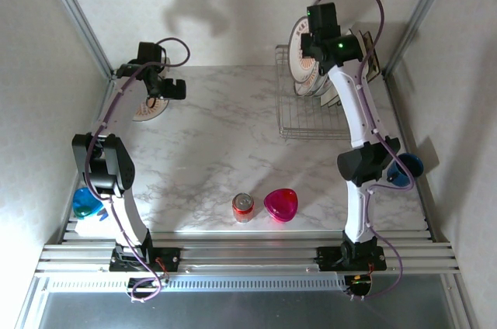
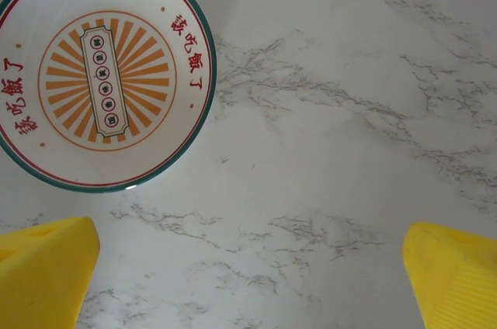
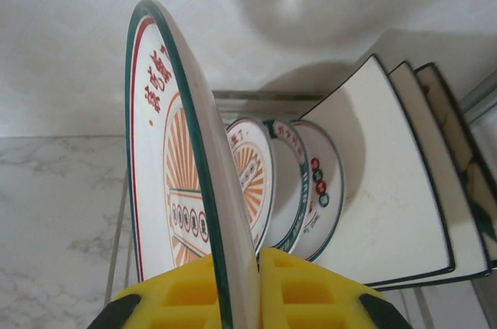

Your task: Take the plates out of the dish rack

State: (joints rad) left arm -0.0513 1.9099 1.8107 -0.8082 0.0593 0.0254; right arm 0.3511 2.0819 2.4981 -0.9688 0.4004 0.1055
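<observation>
Upright in dish rack (image 1: 309,121): plates (image 3: 326,189); right claw (image 3: 245,265) pinches front plate (image 3: 163,150).

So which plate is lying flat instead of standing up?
The round green-rimmed plate on the marble table, near the left arm's fingers. It lies face up; all the other plates stand on edge in the dish rack.

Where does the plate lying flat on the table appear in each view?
Top external: plate upper left, partly under the left gripper.
Left wrist: plate at the upper left corner, cut by the edge.
Shared landmark: the marble table under it.
</observation>
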